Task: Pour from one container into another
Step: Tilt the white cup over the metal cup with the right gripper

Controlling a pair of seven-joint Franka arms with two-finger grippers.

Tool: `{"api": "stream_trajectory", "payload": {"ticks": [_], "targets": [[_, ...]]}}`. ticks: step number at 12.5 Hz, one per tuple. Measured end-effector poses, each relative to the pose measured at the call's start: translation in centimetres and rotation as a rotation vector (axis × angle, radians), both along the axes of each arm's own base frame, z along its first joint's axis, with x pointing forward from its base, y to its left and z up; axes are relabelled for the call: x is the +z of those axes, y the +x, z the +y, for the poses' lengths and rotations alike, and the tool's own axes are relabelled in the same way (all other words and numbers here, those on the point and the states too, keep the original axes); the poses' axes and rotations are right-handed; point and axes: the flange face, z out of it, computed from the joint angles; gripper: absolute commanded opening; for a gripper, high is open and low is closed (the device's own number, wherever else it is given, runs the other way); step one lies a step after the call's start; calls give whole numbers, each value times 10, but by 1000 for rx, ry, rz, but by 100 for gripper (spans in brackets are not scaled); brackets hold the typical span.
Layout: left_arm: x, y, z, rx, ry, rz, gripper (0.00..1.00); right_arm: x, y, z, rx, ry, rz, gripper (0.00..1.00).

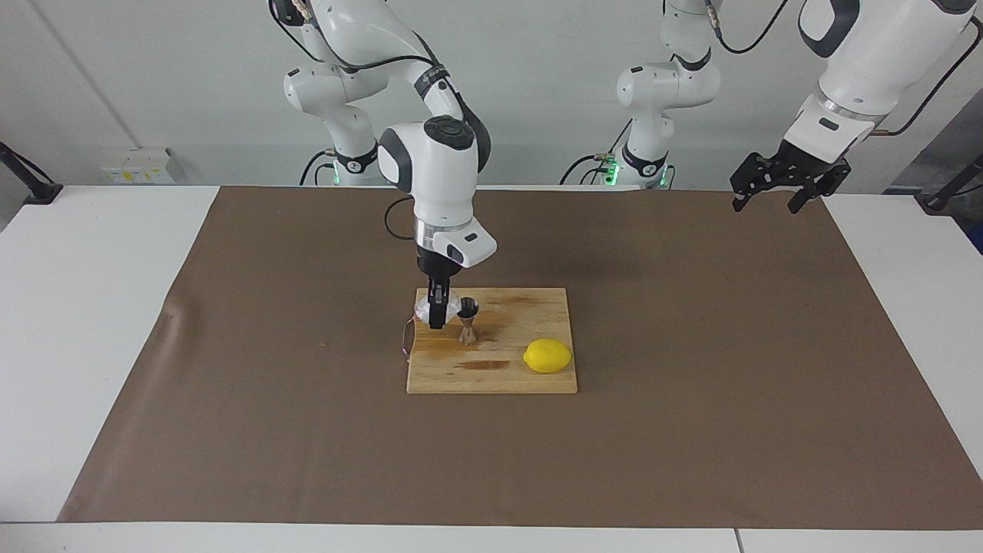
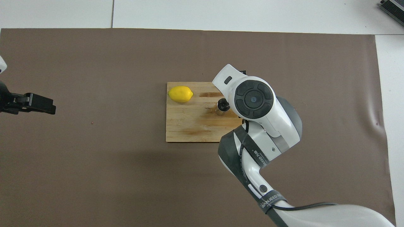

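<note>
1. My right gripper [image 1: 436, 316] is clamped on the glass cup [image 1: 427, 310], held low over the board [image 1: 491, 376] edge
2. Jigger [image 1: 468, 320] upright on board, just beside cup, at its 3 o'clock in facing view
3. Lemon [image 1: 547, 355] at jigger's 4 o'clock
4. My left gripper [image 1: 772, 188] waits, fingers spread, holding nothing

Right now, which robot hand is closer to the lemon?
Right. The right gripper is over the cutting board holding the glass cup; the left gripper waits away from the lemon.

White table [image 1: 92, 307], brown mat [image 1: 691, 399] laid over most of it. Plain pale wall [image 1: 553, 69]; socket box [image 1: 138, 165] at its base.
</note>
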Motion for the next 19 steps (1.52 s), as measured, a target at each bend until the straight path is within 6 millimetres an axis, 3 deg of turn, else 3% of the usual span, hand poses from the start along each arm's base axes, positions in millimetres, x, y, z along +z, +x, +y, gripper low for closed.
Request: {"api": "stream_trajectory", "payload": {"ticks": [6, 19], "targets": [[0, 0, 0, 0, 0, 0, 100, 2, -6, 12, 59, -64, -34, 38], [0, 0, 0, 0, 0, 1, 100, -7, -18, 18, 117, -139, -44, 39]]}}
